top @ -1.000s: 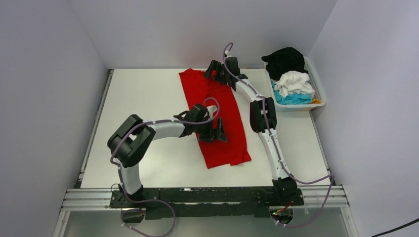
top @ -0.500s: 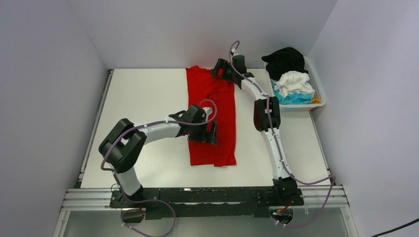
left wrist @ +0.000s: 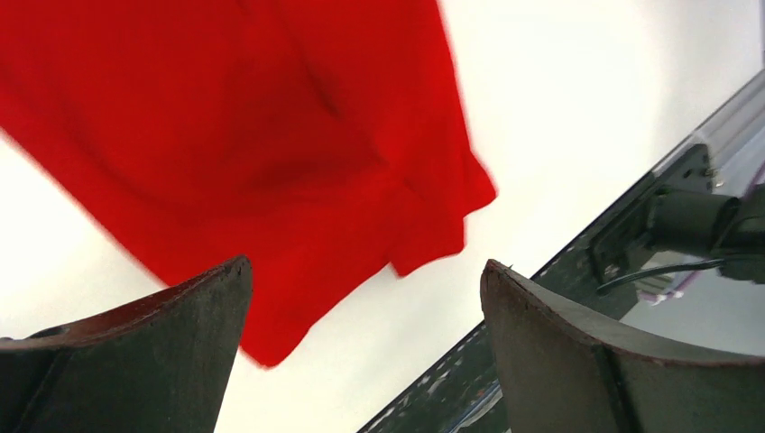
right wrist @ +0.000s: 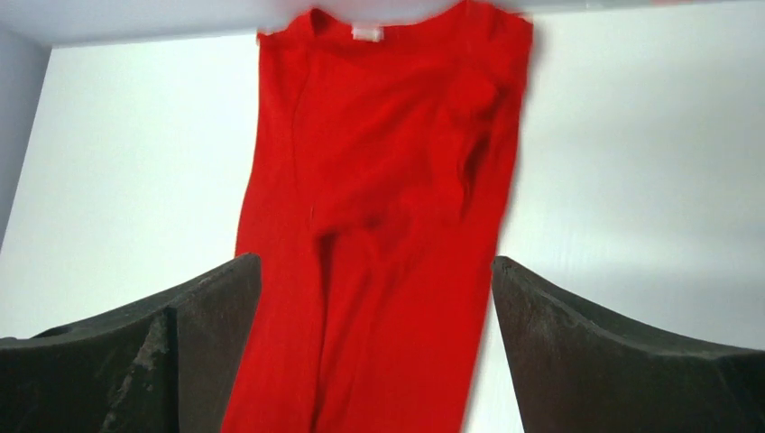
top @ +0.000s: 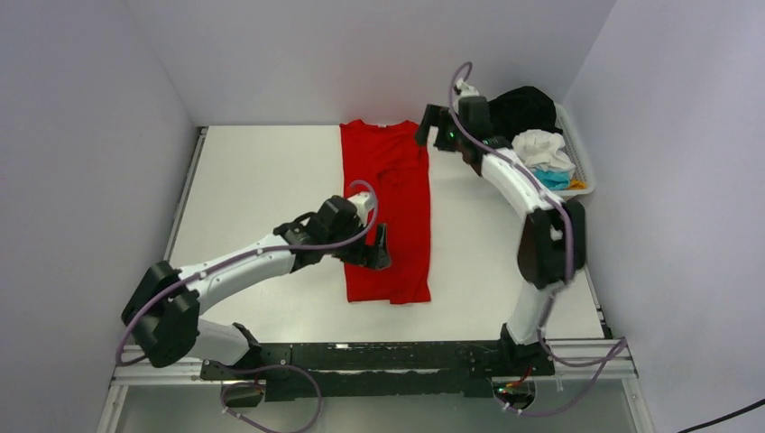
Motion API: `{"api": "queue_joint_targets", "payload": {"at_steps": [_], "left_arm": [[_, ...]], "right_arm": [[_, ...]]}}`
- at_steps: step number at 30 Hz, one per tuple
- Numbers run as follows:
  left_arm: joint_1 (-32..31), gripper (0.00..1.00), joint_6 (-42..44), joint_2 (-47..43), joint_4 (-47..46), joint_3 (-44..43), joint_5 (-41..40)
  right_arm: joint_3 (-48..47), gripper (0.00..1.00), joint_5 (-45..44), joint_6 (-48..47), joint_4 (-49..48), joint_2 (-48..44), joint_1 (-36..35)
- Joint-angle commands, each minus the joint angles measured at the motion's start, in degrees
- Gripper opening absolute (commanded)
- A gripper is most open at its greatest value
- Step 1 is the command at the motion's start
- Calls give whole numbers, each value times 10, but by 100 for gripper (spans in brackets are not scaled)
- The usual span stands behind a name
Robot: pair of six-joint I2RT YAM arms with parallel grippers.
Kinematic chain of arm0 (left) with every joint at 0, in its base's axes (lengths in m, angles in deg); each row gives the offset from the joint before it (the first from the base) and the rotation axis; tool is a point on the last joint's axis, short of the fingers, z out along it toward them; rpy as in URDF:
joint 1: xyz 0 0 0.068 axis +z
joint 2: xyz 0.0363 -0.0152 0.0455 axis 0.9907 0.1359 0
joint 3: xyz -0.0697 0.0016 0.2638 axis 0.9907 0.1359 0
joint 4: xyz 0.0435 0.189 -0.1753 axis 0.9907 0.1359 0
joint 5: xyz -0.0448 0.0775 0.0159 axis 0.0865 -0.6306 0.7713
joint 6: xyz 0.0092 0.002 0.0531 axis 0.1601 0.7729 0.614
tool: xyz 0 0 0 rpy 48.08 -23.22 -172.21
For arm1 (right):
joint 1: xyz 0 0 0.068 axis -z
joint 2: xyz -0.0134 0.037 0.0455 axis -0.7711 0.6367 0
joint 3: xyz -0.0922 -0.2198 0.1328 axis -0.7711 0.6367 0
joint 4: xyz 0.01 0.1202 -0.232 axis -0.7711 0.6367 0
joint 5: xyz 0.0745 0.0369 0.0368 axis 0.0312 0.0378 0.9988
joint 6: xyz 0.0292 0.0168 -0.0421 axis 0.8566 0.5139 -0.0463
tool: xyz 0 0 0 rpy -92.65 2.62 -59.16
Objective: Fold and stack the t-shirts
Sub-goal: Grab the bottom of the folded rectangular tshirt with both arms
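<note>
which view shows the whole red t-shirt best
The top external view: the red t-shirt lies there as one long folded strip, nearly all of it in view from collar to hem. The right wrist view shows the collar end and cuts off the rest; the left wrist view shows only one blurred end.

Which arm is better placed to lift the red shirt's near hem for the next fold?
Probably left: the left gripper hangs open over the red t-shirt near that hem; the right gripper is by the collar.

The right arm (top: 507, 178) covers much of the turquoise t-shirt (top: 557, 179).
</note>
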Motion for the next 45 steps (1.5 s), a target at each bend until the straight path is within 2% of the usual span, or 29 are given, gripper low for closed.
{"api": "queue_joint_targets", "payload": {"at_steps": [1, 5, 8, 11, 16, 20, 23, 27, 32, 35, 37, 39, 40, 45], "left_arm": [[1, 99, -28, -56, 5, 90, -35], [3, 99, -47, -63, -38, 148, -7], [2, 97, -55, -46, -70, 166, 13], [3, 87, -62, -29, -81, 173, 4], [3, 72, -67, -14, -80, 185, -17], [2, 63, -62, 0, -54, 186, -41], [3, 59, -63, 13, -46, 190, -57], [2, 51, -63, 26, -25, 178, -87], [1, 46, -63, 31, -4, 172, -100], [-4, 34, -63, 38, 2, 171, -100], [-11, 30, -64, 45, 9, 169, -100], [-19, 15, -67, 50, 19, 166, -121], [-23, 2, -69, 52, 26, 164, -125], [-41, 0, -81, 7, 79, 171, -159]], "right_arm": [[242, 100, -83, 29, 19, -177, -50], [381, 100, -150, 69, 74, -290, -127], [466, 100, -109, 104, 100, -352, -156], [554, 100, -71, 130, 117, -421, -171], [617, 96, -35, 129, 173, -494, -175], [663, 90, 57, 146, 134, -506, -177], [690, 85, 74, 164, 100, -501, -177], [700, 75, 66, 176, 82, -479, -177], [720, 59, 78, 205, 22, -455, -177], [719, 49, 93, 209, 18, -438, -177], [724, 44, 103, 213, 12, -431, -177], [728, 34, 118, 214, 6, -422, -178], [729, 27, 122, 213, 9, -420, -178], [731, 5, 126, 204, 93, -454, -180]]}}
